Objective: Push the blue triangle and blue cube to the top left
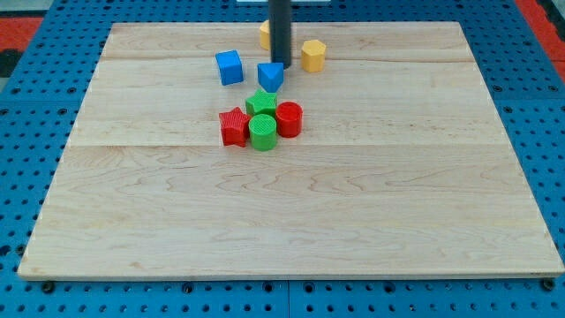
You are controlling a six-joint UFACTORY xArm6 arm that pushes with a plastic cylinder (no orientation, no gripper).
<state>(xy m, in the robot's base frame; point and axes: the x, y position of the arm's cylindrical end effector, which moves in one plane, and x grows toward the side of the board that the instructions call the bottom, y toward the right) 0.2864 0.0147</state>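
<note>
The blue cube (229, 67) sits on the wooden board near the view's top, left of centre. The blue triangle (270, 76) lies just to its right, a small gap apart. My rod comes down from the view's top and my tip (281, 64) is at the triangle's upper right edge, touching or nearly touching it. The tip is to the right of the blue cube and apart from it.
A yellow block (313, 55) lies right of the rod; another yellow block (265, 35) is partly hidden behind the rod. Below the triangle sits a tight cluster: green star (260, 102), green cylinder (262, 132), red cylinder (289, 118), red star (234, 126). The board's (132, 221) top left corner is at the view's upper left.
</note>
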